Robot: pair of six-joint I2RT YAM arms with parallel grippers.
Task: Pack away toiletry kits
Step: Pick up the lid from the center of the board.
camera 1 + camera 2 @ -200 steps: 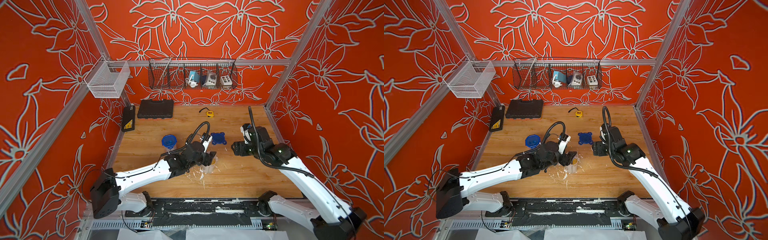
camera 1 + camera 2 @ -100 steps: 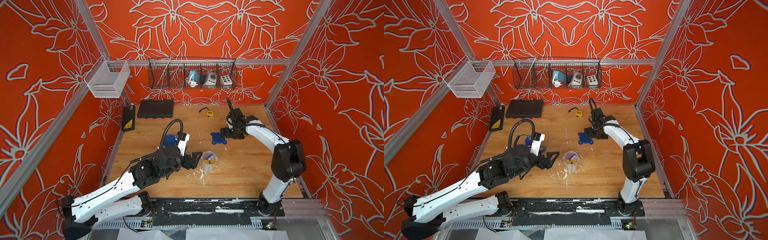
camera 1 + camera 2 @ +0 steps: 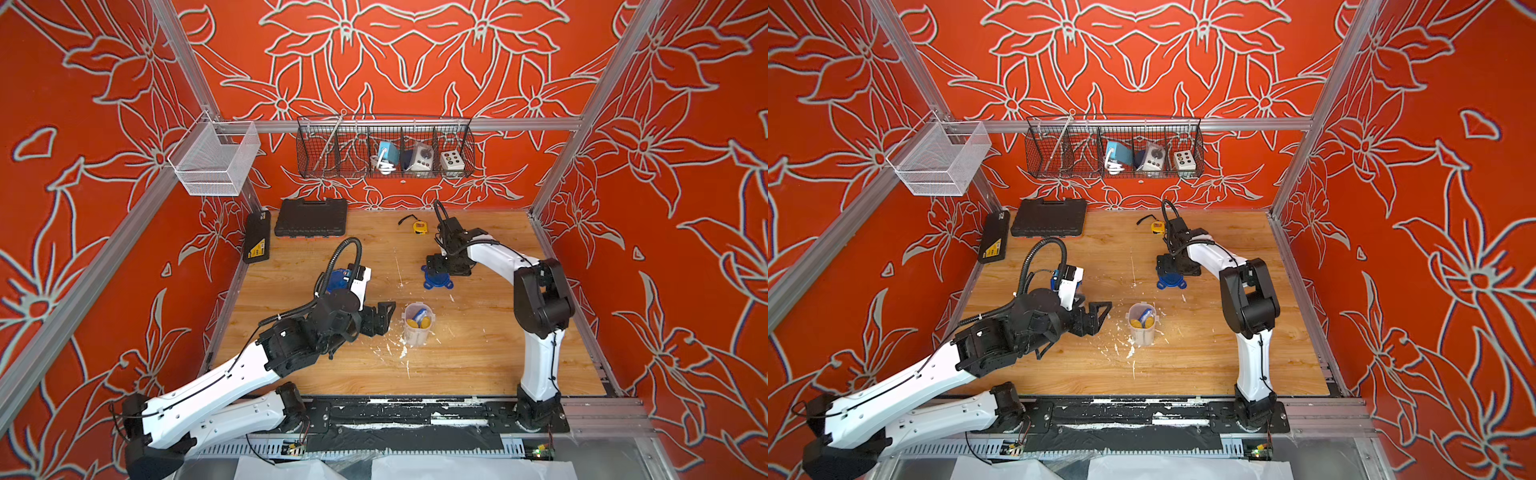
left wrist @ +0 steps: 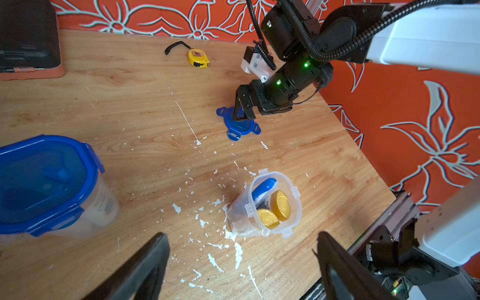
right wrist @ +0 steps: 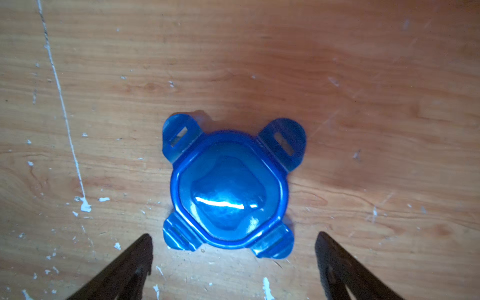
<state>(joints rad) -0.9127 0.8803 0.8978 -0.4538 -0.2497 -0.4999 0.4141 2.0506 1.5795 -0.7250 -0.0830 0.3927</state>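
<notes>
Far left I see the lidded tub (image 4: 46, 181). My left gripper (image 4: 241, 235) is spread wide, empty, just beside the open tub (image 3: 417, 328) holding yellow-capped bottles (image 4: 279, 205). Further right, my right gripper (image 5: 233, 234) hangs wide open, empty, over the loose blue lid (image 5: 228, 192).

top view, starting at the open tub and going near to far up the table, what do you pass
open tub → lid → tape measure → wire basket on the back wall
</notes>
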